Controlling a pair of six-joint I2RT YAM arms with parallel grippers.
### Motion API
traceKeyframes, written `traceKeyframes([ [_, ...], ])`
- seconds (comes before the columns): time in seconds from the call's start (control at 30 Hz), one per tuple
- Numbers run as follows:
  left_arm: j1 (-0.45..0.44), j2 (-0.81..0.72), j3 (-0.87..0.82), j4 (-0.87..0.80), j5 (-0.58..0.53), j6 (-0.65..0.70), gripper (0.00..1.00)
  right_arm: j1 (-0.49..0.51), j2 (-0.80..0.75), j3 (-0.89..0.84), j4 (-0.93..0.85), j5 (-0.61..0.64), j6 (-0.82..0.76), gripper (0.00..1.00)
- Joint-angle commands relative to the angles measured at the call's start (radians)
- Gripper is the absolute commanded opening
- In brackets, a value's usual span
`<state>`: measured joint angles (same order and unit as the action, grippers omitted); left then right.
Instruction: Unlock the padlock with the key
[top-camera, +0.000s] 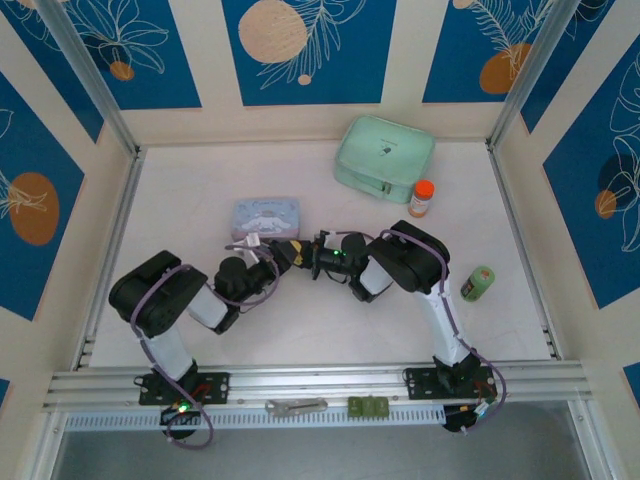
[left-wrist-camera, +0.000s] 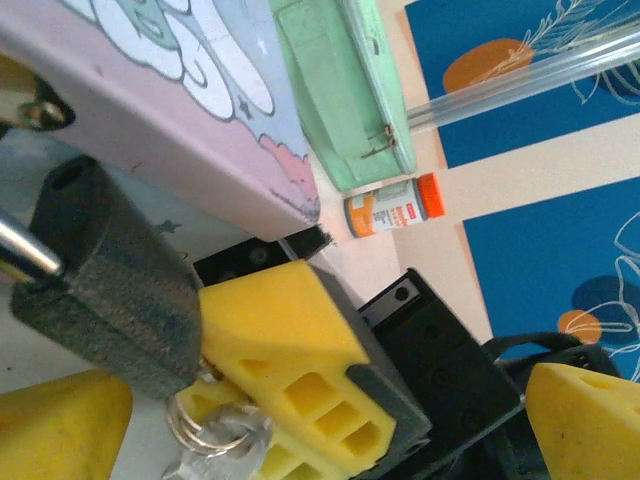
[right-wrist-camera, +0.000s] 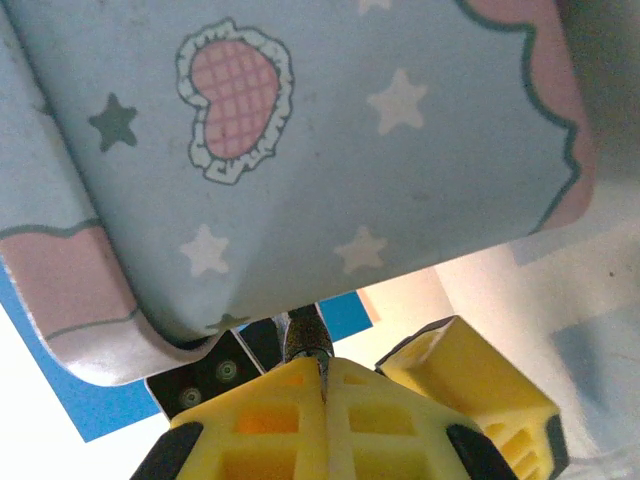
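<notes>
Top external view gives you both arms bent inward over the white surface (top-camera: 200, 190). The left gripper (top-camera: 262, 256) and the right gripper (top-camera: 298, 250) meet tip to tip just on the near side of the pale blue rectangular tin (top-camera: 265, 214). Far and right of them lies a mint-green zipped case (top-camera: 385, 158), with an orange-capped white bottle (top-camera: 422, 198) just beside its near right corner. A small green cylinder (top-camera: 478, 283) sits right of the right arm. A silver wrench-like tool (top-camera: 297, 406) rests on the near rail. Lock and key are too small to make out here.

Left wrist view shows you the small padlock (left-wrist-camera: 110, 285), a dark body with a thin silver shackle, close beside the tin's pink-edged side. The left gripper's yellow fingers (left-wrist-camera: 60, 420) sit at the bottom left and bottom right corners, well apart, so its jaws are released. The padlock lies by the bottom-left finger, and you cannot tell whether they touch. One yellow fingertip of the right gripper butts against the padlock's lower end. A silver key ring (left-wrist-camera: 205, 432) hangs just below that contact.

Right wrist view puts the tin's star-and-heart face close above. The right jaws are clenched flat together on a thin metal sliver, the key (right-wrist-camera: 306, 345) as far as you can tell. The dark padlock body shows just past the fingertips.
</notes>
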<state>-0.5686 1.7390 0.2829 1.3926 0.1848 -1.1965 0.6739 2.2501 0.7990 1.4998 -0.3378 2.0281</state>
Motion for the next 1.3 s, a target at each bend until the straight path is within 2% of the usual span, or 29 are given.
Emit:
traceKeyframes([
  [0.0, 0.007, -0.016, -0.005, -0.009, 0.03, -0.026, 1.0, 0.01, 0.051, -0.017, -0.115, 0.011, 0.213, 0.0],
  [0.07, 0.007, -0.029, -0.014, -0.029, 0.012, -0.014, 1.0, 0.01, 0.05, -0.016, -0.126, 0.014, 0.206, 0.0],
  [0.17, 0.009, -0.088, -0.021, -0.16, -0.021, 0.009, 1.0, 0.004, 0.044, -0.021, -0.133, 0.025, 0.192, 0.0],
  [0.37, 0.017, -0.281, -0.023, -0.515, -0.11, 0.028, 1.0, -0.014, 0.024, -0.026, -0.168, 0.016, 0.149, 0.0],
  [0.53, 0.037, -0.521, 0.028, -0.918, -0.216, 0.073, 1.0, -0.013, -0.013, -0.028, -0.229, -0.003, 0.101, 0.0],
  [0.63, 0.056, -0.619, 0.053, -1.063, -0.249, 0.08, 1.0, -0.011, -0.02, -0.034, -0.234, -0.003, 0.092, 0.0],
  [0.8, 0.069, -0.609, 0.055, -1.038, -0.212, 0.03, 0.99, 0.004, -0.011, -0.025, -0.24, -0.004, 0.091, 0.0],
  [1.07, 0.062, -0.453, 0.056, -0.781, -0.14, -0.044, 0.78, 0.05, -0.046, -0.034, -0.278, 0.023, 0.065, 0.0],
  [1.27, 0.05, -0.411, 0.064, -0.695, -0.145, -0.084, 0.8, 0.069, -0.052, -0.048, -0.246, 0.052, 0.074, 0.0],
])
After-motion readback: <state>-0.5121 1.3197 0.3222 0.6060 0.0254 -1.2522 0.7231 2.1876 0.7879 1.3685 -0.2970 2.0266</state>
